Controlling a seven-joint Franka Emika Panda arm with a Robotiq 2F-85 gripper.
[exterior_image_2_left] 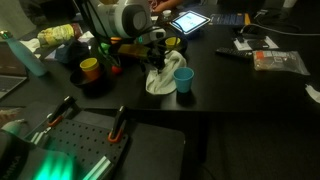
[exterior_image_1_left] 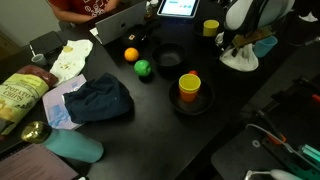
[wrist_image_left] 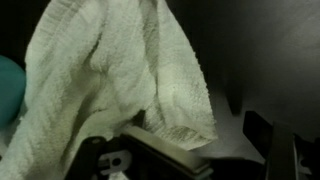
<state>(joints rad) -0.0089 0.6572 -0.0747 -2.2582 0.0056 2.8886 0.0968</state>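
A white towel (exterior_image_2_left: 160, 78) stands in a bunched heap on the black table (exterior_image_2_left: 240, 100), right beside a light blue cup (exterior_image_2_left: 184, 80). My gripper (exterior_image_2_left: 155, 48) is low down at the heap; it also shows in an exterior view (exterior_image_1_left: 240, 44) over the towel (exterior_image_1_left: 238, 62). In the wrist view the towel (wrist_image_left: 110, 70) fills the left and middle and lies beneath one finger. The gripper (wrist_image_left: 205, 140) has its fingers wide apart, with a dark gap to the other finger. The cup's edge (wrist_image_left: 8, 85) shows at far left.
An orange ball (exterior_image_1_left: 131, 55), a green ball (exterior_image_1_left: 143, 68), a black bowl (exterior_image_1_left: 169, 58) and a yellow cup (exterior_image_1_left: 189, 85) in a dark dish sit mid-table. Dark blue clothing (exterior_image_1_left: 100, 100), a snack bag (exterior_image_1_left: 20, 92), a tablet (exterior_image_1_left: 180, 8) and a person at the far edge.
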